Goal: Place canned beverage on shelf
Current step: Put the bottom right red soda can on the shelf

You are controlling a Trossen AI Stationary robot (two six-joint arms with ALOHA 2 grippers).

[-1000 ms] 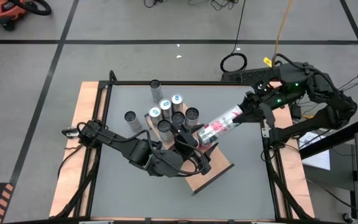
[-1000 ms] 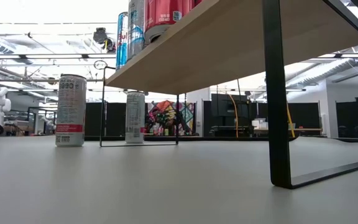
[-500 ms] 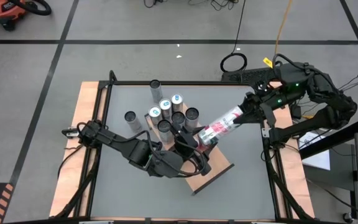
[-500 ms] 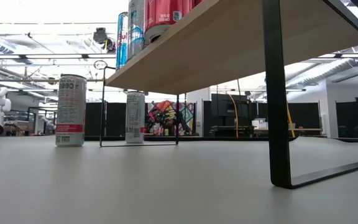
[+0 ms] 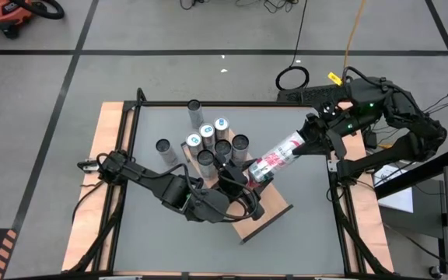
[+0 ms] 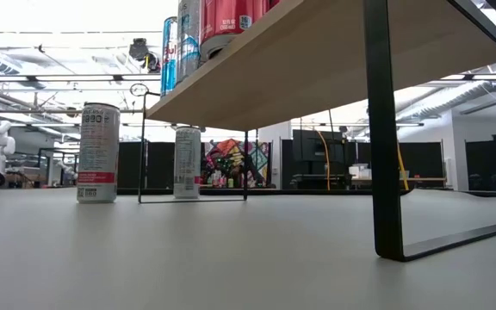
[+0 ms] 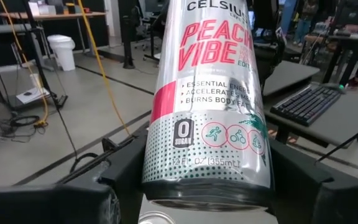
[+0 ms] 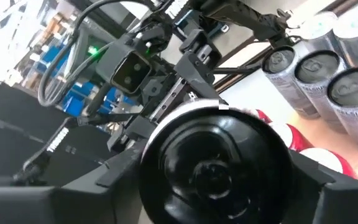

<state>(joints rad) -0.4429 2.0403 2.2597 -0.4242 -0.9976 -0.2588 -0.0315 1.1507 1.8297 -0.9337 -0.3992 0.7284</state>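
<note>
Both grippers grip one tilted can (image 5: pixel 274 159) above the shelf (image 5: pixel 267 214): the left gripper (image 5: pixel 247 177) closed on its lower end, the right gripper (image 5: pixel 311 138) closed on its upper end, as far as the overhead view shows. Other cans (image 5: pixel 222 146) stand just beside, on the shelf.

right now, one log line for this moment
stage: can tilted, partly over shelf | right end effector: shut on can | left end effector: at can's lower end | shelf: other cans standing
</note>
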